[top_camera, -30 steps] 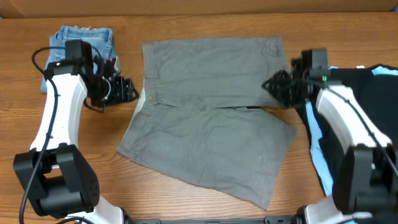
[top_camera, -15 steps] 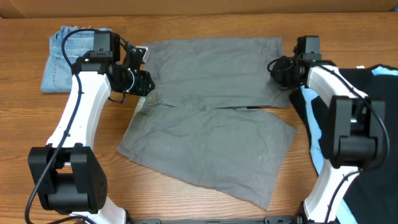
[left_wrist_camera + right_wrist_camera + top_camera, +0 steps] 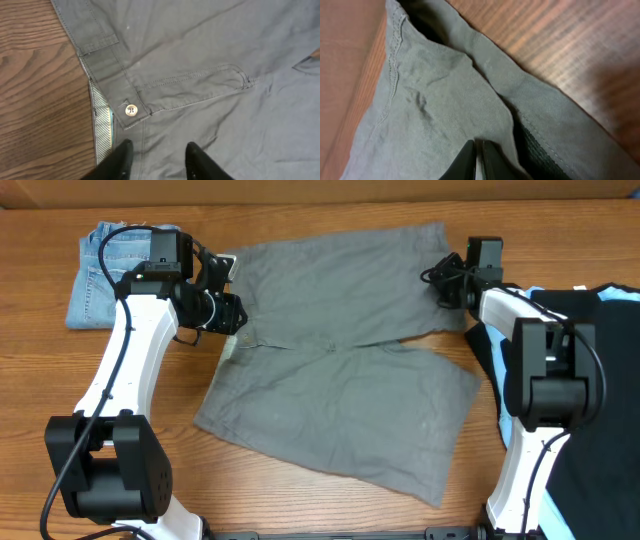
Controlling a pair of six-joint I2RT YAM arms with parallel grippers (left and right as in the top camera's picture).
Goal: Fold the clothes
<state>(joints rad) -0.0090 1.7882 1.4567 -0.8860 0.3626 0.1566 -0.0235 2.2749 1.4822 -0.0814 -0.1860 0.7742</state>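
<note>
Pinching shut on the hem corner, the right hand (image 3: 479, 155) had just tugged the grey shorts (image 3: 340, 370) askew mid-tabletop (image 3: 30, 380). Left hand (image 3: 157, 155) sat narrowly parted over the waistband, so the fold looked barely started.

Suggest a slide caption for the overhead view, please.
Right hand pinches a far corner of the grey shorts; left hand open over the waistband.
</note>
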